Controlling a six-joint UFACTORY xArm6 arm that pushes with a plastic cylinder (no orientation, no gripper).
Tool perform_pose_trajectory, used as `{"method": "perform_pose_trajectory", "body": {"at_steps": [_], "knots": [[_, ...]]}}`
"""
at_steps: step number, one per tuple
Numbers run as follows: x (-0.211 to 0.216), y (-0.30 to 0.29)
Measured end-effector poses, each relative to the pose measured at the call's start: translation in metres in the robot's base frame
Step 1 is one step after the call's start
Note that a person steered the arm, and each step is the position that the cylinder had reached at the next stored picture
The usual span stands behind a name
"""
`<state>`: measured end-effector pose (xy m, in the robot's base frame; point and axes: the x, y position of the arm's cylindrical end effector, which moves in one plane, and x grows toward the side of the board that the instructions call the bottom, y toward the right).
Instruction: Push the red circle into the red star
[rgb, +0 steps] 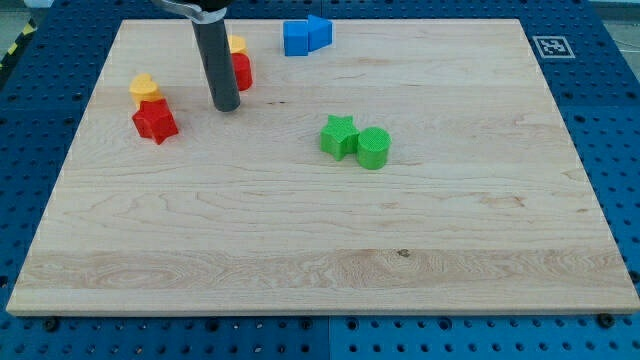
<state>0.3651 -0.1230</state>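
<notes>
My tip (226, 106) sits just beside the red circle (241, 72), at its 7 o'clock; no fingers here; red star (155, 121) apart, push undone

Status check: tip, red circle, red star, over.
My tip touching red circle's left side. Red star lower left, apart. Yellow block against star, beside path.

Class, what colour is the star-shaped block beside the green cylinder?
Green star, touching the green cylinder; camera view.
</notes>
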Motion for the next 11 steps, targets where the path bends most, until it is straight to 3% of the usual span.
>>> {"method": "perform_pose_trajectory", "body": {"at_steps": [2, 4, 5, 7, 11], "knots": [[0.021, 0.031], [0.024, 0.123], [-0.002, 0.143], [-0.048, 0.081], [-0.078, -0.013]]}}
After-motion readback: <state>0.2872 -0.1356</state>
